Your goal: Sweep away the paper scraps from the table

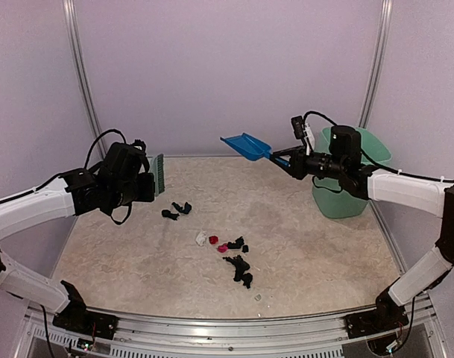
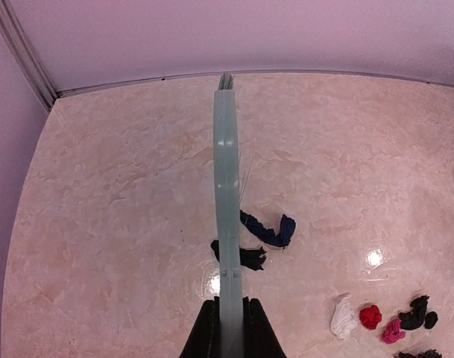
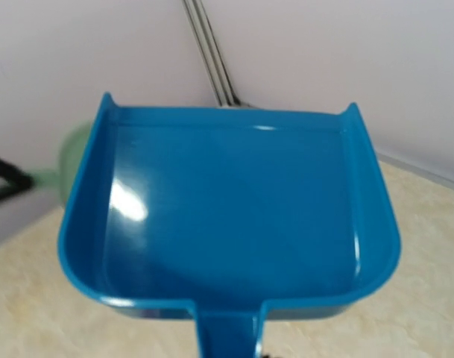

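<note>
rail: metal rail (image 1: pixel 227 317) is running along the near edge at 6 o'clock, with both arm bases sitting on it
top, scraps: paper scraps (image 1: pixel 234 257) are lying loose on the table (image 1: pixel 323 246); main cluster just below centre, two black bits off at its 10 o'clock
top, left: left gripper (image 1: pixel 150 183) is clamping the green brush (image 1: pixel 159 173) at 9 o'clock, hovering off the surface
top, right: right gripper (image 1: pixel 285 158) is pinching the blue dustpan (image 1: pixel 245 145) by its handle at 1 o'clock, in the air near the bin (image 1: pixel 335 201)
left wrist: left gripper (image 2: pixel 228 304) is squeezing the green brush (image 2: pixel 227 186) tight; paper scraps (image 2: pixel 268 233) are sitting on the table (image 2: pixel 122 186) beside it, more at 4 o'clock
right wrist: blue dustpan (image 3: pixel 227 216) is showing empty; fingers hidden under the handle
progress: tools are in hand, sweeping not yet begun by my read; every visible scrap is waiting on the table
</note>
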